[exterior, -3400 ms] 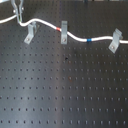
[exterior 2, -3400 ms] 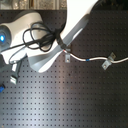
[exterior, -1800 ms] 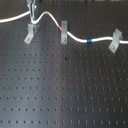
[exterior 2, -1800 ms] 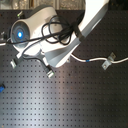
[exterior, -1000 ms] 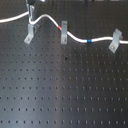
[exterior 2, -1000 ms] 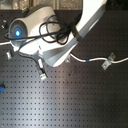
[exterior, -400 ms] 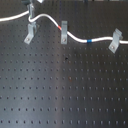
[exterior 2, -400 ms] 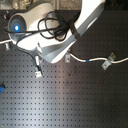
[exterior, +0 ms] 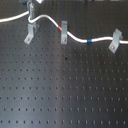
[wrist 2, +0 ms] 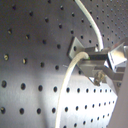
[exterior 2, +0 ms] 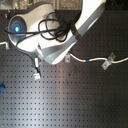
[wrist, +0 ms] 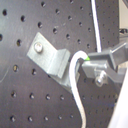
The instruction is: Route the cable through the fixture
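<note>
First exterior view, left to right: cable (exterior: 75,38) enters at the first exterior view's left, gripper (exterior: 33,4) pinching it just above the fixture (exterior: 31,32), presumably to seat it in the slot. Then 2 further clips (exterior: 63,31) carry it rightward.

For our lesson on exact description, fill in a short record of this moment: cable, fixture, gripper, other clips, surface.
cable: white cable with red band and blue band, draped across the board
fixture: leaning grey fixture, at the first exterior view's left
gripper: gripper shut on the cable beside the fixture
routing: cable at the fixture's top; whether it is seated cannot be told
other clips: upright clip; right clip
surface: black perforated board
</note>
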